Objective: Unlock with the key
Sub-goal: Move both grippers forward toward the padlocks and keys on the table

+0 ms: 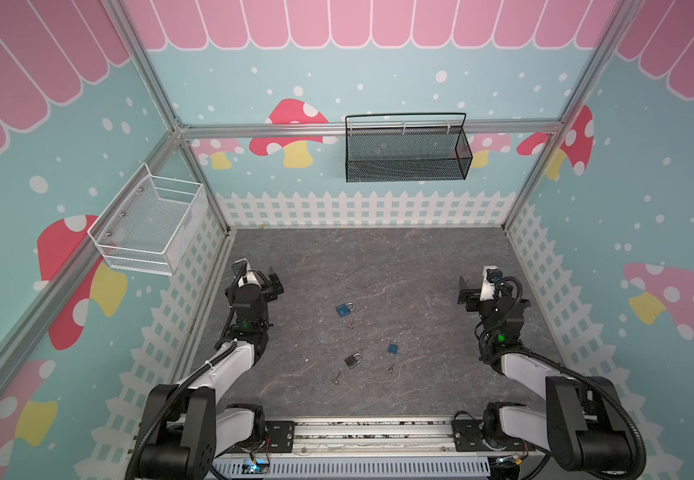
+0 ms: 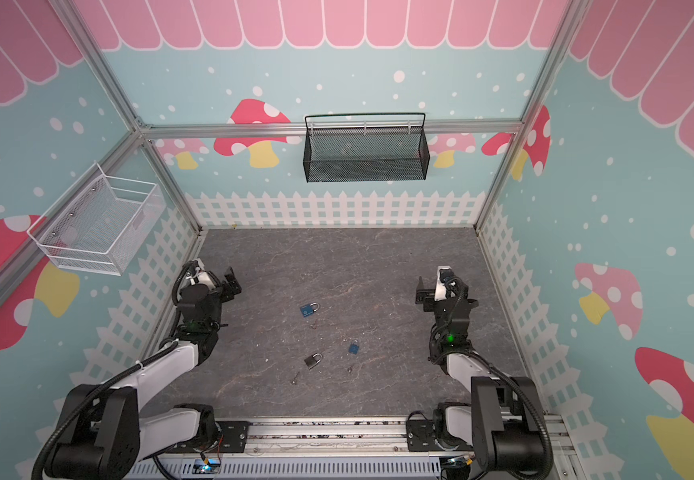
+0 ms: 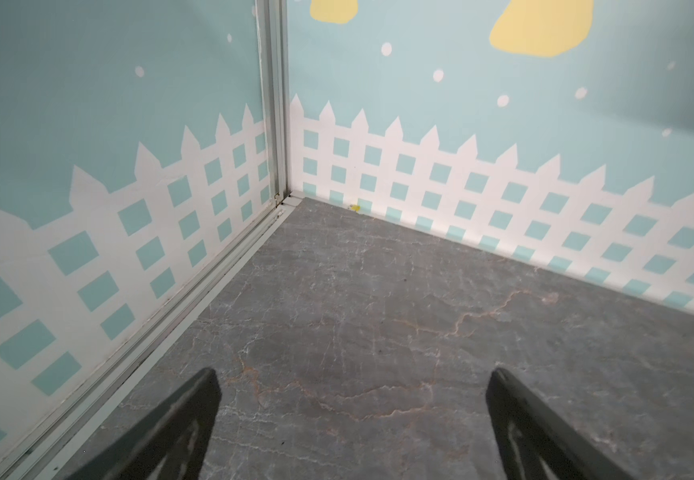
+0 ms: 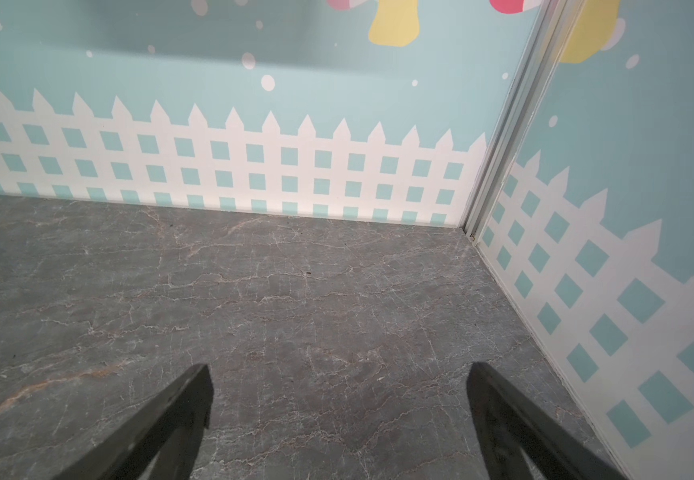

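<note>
Three padlocks lie mid-floor in both top views: a blue padlock (image 1: 345,309) farthest back, a smaller blue padlock (image 1: 393,347) to the right, and a dark grey padlock (image 1: 353,360) nearest the front. A small key (image 1: 351,324) lies by the far blue padlock. Another key (image 1: 391,368) lies below the small blue one, and a third key (image 1: 337,377) lies front-left of the grey one. My left gripper (image 1: 276,282) (image 3: 353,374) is open at the left, well away from them. My right gripper (image 1: 463,291) (image 4: 339,370) is open at the right. Both wrist views show only bare floor between the fingers.
A white wire basket (image 1: 150,224) hangs on the left wall and a black mesh basket (image 1: 407,149) on the back wall. Walls with fence print close in the grey marble floor (image 1: 378,266). The arms' mounting rail (image 1: 370,432) runs along the front edge.
</note>
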Available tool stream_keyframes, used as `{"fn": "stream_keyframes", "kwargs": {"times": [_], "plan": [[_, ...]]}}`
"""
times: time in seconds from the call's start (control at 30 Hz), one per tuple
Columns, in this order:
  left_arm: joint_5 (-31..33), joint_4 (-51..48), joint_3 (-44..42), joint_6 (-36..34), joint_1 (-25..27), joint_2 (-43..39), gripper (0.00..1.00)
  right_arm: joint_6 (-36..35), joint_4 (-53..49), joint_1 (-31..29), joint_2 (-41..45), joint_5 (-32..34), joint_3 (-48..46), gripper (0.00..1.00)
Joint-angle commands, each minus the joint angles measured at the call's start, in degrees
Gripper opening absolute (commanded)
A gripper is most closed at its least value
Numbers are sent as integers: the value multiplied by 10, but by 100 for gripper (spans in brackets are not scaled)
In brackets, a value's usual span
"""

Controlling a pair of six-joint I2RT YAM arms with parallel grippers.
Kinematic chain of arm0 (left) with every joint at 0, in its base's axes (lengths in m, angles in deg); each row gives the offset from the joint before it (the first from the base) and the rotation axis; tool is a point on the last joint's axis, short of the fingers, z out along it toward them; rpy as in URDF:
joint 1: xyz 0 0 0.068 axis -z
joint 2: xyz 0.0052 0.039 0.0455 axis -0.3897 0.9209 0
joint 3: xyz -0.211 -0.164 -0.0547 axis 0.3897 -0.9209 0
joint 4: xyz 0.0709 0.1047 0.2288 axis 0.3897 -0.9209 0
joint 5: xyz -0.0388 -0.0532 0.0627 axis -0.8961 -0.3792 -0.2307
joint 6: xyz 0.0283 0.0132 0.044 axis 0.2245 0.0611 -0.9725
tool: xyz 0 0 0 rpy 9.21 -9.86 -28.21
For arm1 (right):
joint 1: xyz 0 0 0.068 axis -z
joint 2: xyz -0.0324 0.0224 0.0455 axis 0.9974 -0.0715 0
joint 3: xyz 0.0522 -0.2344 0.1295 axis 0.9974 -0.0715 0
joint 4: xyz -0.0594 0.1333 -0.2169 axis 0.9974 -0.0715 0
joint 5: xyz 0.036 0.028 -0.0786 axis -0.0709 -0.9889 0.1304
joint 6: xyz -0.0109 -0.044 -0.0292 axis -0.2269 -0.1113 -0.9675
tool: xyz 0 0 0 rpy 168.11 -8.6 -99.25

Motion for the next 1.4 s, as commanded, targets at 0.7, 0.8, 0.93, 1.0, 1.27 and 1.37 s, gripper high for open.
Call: {"fn": "stream_keyframes", "kwargs": {"times": [0.7,0.8,0.93,1.0,1.27,1.37], "plan": [[-163,-279,78,297,27,-79,100,290,-403,-4,19,-99,135,98],[-169,-295,87,294,74,-77,100,285,-450,-13,8,-119,161,98],[-158,-318,90,299,139,-84,100,260,-535,-42,-2,-119,204,98],[-158,-327,89,305,166,-88,100,251,-578,-60,-5,-121,225,98],[-150,-357,77,345,276,-89,100,262,-697,-176,-9,-135,238,98],[-144,-360,71,368,314,-85,100,266,-713,-221,-5,-147,234,99]]}}
